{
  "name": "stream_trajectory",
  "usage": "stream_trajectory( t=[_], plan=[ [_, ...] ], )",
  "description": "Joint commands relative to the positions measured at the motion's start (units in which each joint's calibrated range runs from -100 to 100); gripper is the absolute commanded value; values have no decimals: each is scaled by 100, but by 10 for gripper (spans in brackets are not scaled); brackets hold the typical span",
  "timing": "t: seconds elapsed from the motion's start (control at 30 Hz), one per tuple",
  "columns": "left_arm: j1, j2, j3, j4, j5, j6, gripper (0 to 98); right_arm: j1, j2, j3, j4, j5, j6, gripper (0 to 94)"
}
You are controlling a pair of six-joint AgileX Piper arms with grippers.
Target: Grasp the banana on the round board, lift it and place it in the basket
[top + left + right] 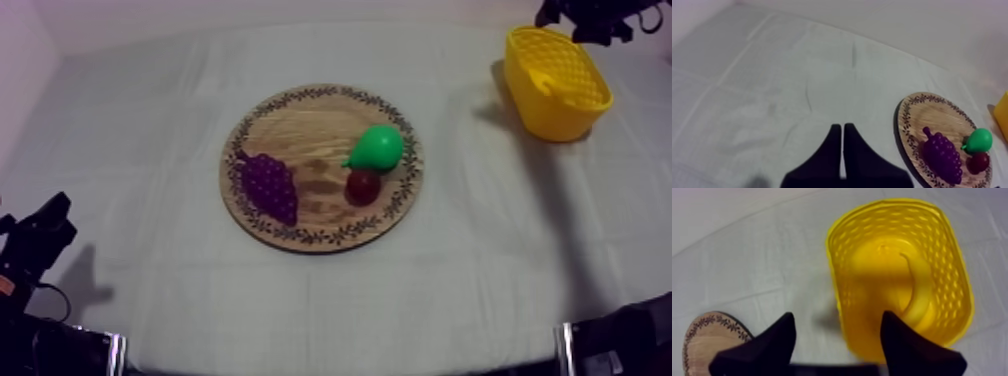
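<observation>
The banana (920, 290) lies inside the yellow basket (842, 268), curved along its right wall. My right gripper (838, 323) hangs just above the basket's far side, open, with nothing between its fingers. From above, the basket (556, 82) stands at the back right with my right arm (590, 15) just behind it. The round wooden board (322, 166) in the middle carries grapes (270, 186), a green pear (377, 148) and a small red fruit (362, 186). My left gripper (843, 131) is shut on nothing over bare cloth, left of the board (912, 125).
My left arm (35, 240) rests low at the table's left edge. Bare grey-white cloth surrounds the board on all sides. The grapes (942, 153), pear (978, 140) and small red fruit (979, 161) sit across the board's middle.
</observation>
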Motion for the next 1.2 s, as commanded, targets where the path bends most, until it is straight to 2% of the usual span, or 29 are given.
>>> stream_trajectory(
  t=[0.0, 0.2, 0.37, 0.47, 0.63, 0.93, 1.17],
  plan=[
    [-2, -1, 1, -2, 2, 0, 1, -70, -848, 486, 51, -50, -28, 406],
    [-2, -1, 1, -2, 2, 0, 1, -167, -2068, 1576, 200, -364, -87, 228],
    [-2, -1, 1, -2, 2, 0, 1, -190, -3118, 2755, 287, -927, -62, 95],
    [-2, -1, 1, -2, 2, 0, 1, -225, -3763, 3427, 285, -1119, -25, 47],
    [-2, -1, 1, -2, 2, 0, 1, -149, -4729, 4365, 121, -1316, 143, 14],
    [-2, -1, 1, -2, 2, 0, 1, 119, -6192, 6169, -513, -2018, 874, 4],
    [-2, -1, 1, -2, 2, 1, 1, 150, -7310, 7431, -737, -2230, 1293, 4]
  ],
)
